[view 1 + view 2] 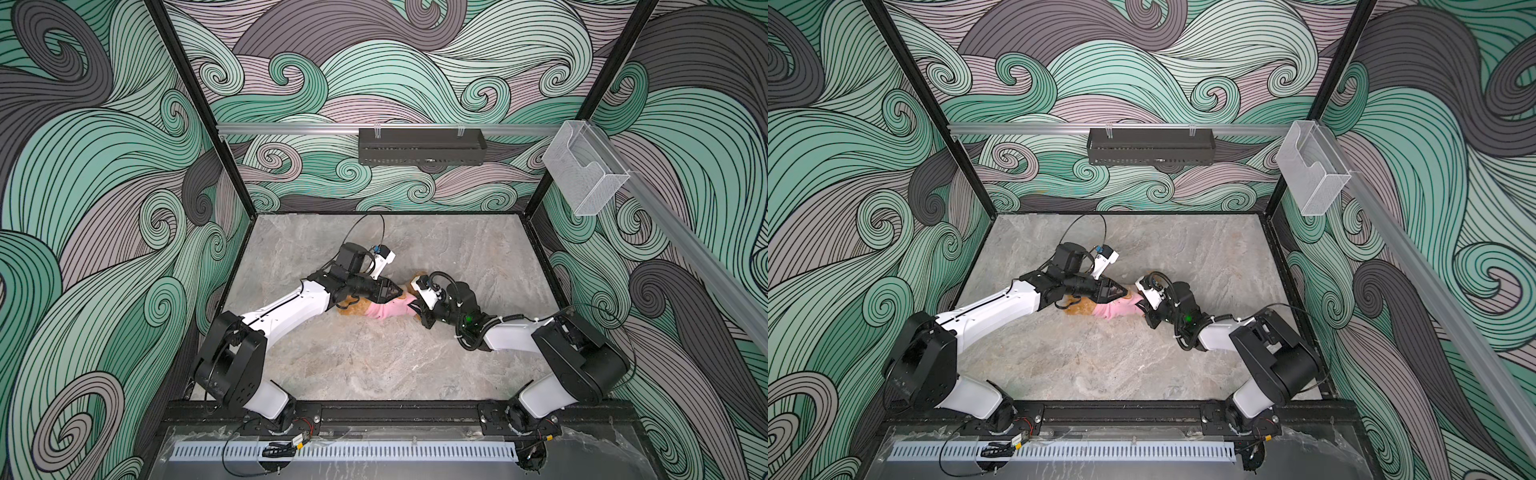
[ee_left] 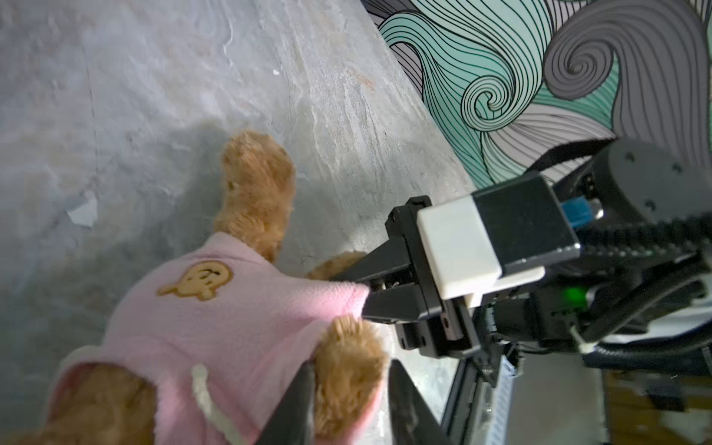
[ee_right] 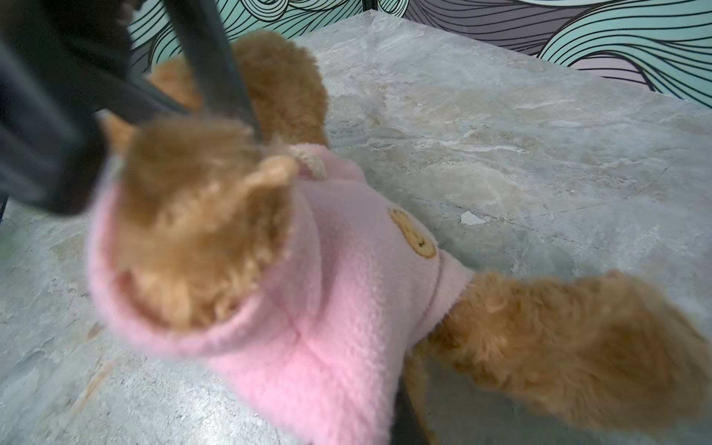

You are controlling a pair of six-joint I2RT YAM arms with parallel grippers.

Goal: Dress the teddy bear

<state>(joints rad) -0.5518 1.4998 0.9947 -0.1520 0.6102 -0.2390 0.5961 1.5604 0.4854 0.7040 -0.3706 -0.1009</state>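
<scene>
Teddy bear [image 1: 355, 309], small golden-brown curly plush, lies on grey marble-look table [image 1: 374, 365] lengthwise between both arms, pink fleece garment [image 2: 239, 327] on torso; right gripper [image 2: 368, 298] pinches garment edge, left gripper [image 2: 351, 385] part-open astride a paw.

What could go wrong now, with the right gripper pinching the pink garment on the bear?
1. The right gripper pinches only an edge of the pink garment; a pull may slip off or drag the teddy bear across the table.
2. The left gripper stands open around a furry limb, so nothing may anchor the bear.
</scene>
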